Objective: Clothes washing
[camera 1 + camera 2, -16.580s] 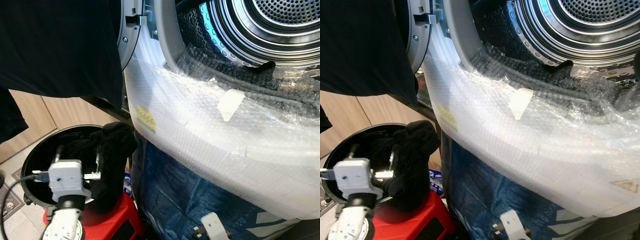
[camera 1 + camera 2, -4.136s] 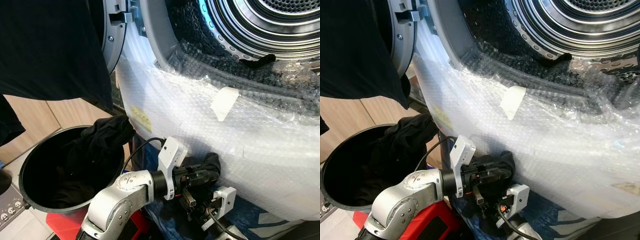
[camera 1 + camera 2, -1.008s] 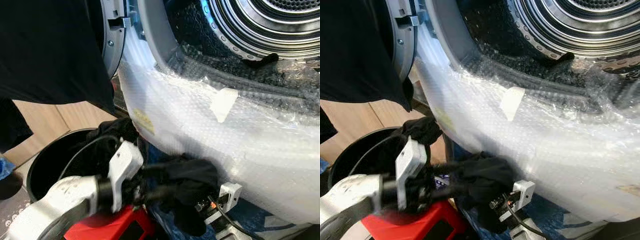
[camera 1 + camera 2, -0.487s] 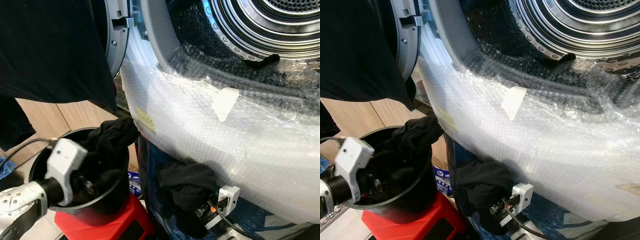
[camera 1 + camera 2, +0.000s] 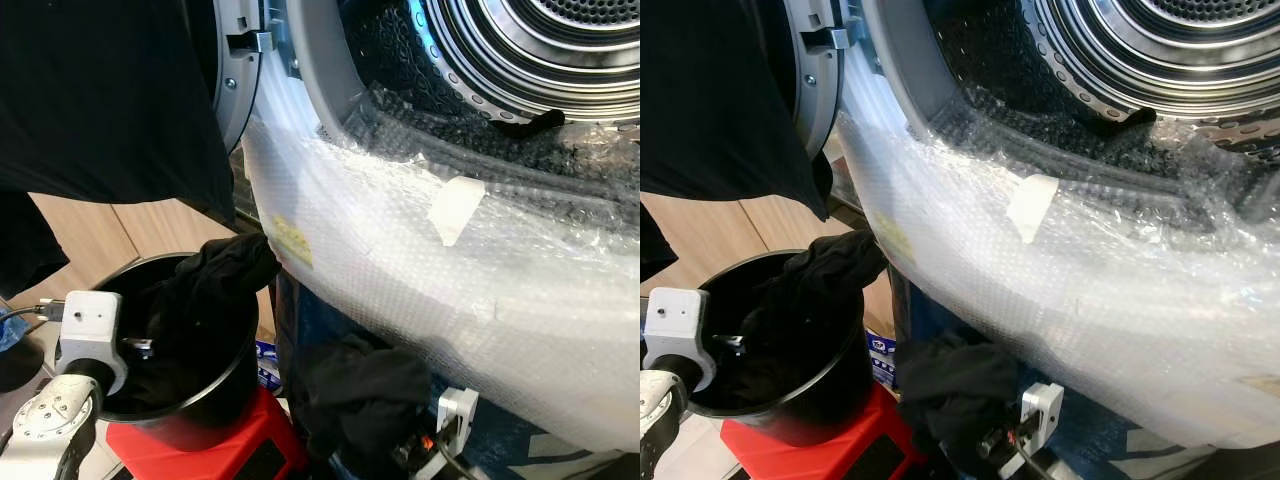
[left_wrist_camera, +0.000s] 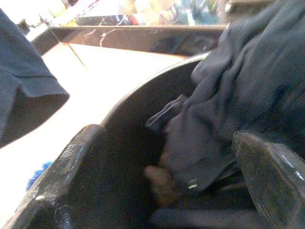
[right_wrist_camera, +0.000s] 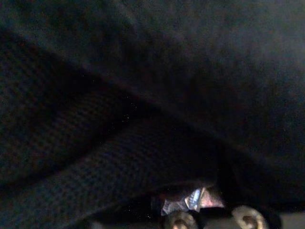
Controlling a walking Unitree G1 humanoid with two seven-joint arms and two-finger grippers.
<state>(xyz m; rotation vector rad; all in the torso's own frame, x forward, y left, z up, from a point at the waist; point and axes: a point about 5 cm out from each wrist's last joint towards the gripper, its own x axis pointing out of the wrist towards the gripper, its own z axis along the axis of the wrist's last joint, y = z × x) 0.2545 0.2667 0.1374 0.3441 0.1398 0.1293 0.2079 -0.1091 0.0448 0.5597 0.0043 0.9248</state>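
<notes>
Bubble wrap (image 5: 420, 270) is covering the front of the washing machine, its drum (image 5: 540, 45) standing open above and a dark garment (image 5: 100, 100) hanging at the upper left. Down at the left, the left end effector (image 6: 157, 191) is reaching over the rim of the black bucket (image 5: 215, 385), which is sitting on a red stool (image 5: 235, 450); its fingers are spread apart inside, with black clothes (image 5: 205, 295) heaped between and beyond them. Half a second ago that wrist was angled higher above the rim; it is now sitting lower, at the bucket's left edge. Further right, below the wrapped front, the right end effector (image 5: 415, 450) is buried under a bundle of black cloth (image 5: 365, 395); whether it is pinching it I cannot tell. The bundle is now hanging slightly lower.
</notes>
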